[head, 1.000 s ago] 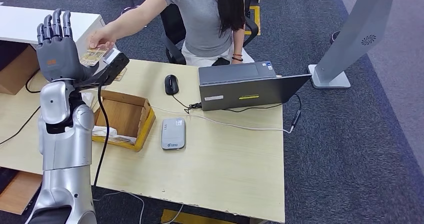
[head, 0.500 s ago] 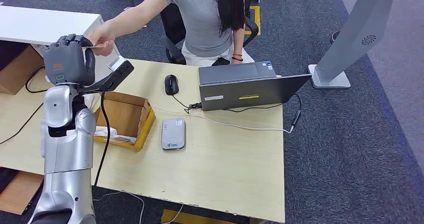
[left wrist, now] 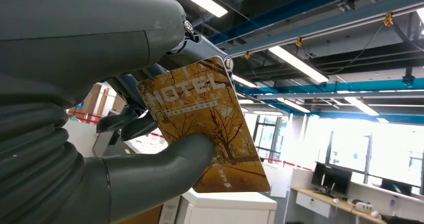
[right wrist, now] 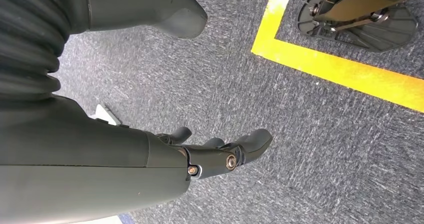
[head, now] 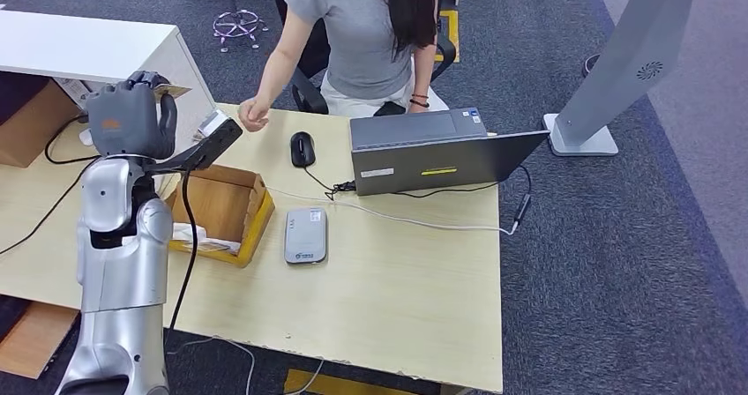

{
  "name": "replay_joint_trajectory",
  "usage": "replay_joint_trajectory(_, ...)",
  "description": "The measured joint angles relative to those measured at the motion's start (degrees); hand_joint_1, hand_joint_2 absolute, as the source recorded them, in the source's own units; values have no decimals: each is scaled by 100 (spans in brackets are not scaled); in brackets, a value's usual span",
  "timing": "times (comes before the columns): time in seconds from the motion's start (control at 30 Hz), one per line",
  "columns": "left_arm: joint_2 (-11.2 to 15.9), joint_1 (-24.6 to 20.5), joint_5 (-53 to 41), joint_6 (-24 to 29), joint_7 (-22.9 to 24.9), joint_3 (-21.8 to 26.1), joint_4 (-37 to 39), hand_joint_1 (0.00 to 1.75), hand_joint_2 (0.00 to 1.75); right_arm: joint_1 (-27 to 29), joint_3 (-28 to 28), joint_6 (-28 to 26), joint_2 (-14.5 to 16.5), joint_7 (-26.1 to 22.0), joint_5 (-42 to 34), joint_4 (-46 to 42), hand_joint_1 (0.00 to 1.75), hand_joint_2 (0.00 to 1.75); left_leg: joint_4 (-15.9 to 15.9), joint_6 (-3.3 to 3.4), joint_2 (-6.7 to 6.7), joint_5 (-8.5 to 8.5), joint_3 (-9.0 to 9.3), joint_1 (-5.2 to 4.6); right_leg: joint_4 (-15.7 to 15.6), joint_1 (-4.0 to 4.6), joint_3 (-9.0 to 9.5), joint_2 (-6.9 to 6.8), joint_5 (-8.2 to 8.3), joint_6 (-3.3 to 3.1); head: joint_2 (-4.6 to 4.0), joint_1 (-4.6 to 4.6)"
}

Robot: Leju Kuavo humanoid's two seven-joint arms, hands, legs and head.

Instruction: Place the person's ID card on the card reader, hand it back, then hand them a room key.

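Observation:
My left hand (head: 130,117) is raised over the table's far left corner and grips a gold card (head: 172,88). In the left wrist view the card (left wrist: 207,124) reads HOTEL and is pinched between the thumb and the fingers of my left hand (left wrist: 90,84). The grey-white card reader (head: 305,234) lies flat mid-table, well to the right of that hand. The person (head: 353,25) sits behind the table, and their hand (head: 254,115) rests fisted at the far edge, apart from the card. My right hand (right wrist: 215,154) hangs over carpet with nothing in it, fingers loosely apart.
An open cardboard box (head: 220,205) with papers in it sits just left of the reader. A black device on a cable (head: 212,139) stands by my left hand. A mouse (head: 302,148) and a laptop (head: 432,148) with trailing cables are at the back.
My left hand went from flat and spread to closed on the card the person held out. The person's arm has drawn back to the table's far edge.

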Motion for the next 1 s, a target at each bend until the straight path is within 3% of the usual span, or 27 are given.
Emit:
replay_joint_trajectory(0.43, -307, 926, 294, 355, -364, -2, -52, 175, 175, 3, -49, -3, 98, 3, 134, 0, 0, 175, -1, -2, 1, -2, -2, 0, -1, 0, -4, 1, -2, 1, 0, 0)
replay_joint_trajectory(0.7, -415, 1054, 314, 370, -397, -5, -52, 175, 175, 4, -55, -2, 110, -2, 167, 0, 0, 175, 0, -1, 1, -2, -2, 0, -1, 0, -3, 1, -1, 0, 0, -1)
replay_joint_trajectory(1.0, -782, 1354, 237, 422, -455, -331, 122, 175, 175, 3, -162, -8, 125, -7, 197, 0, 0, 175, 0, 3, 1, -5, -4, -3, -3, -2, -4, 0, -3, 2, 0, 1)
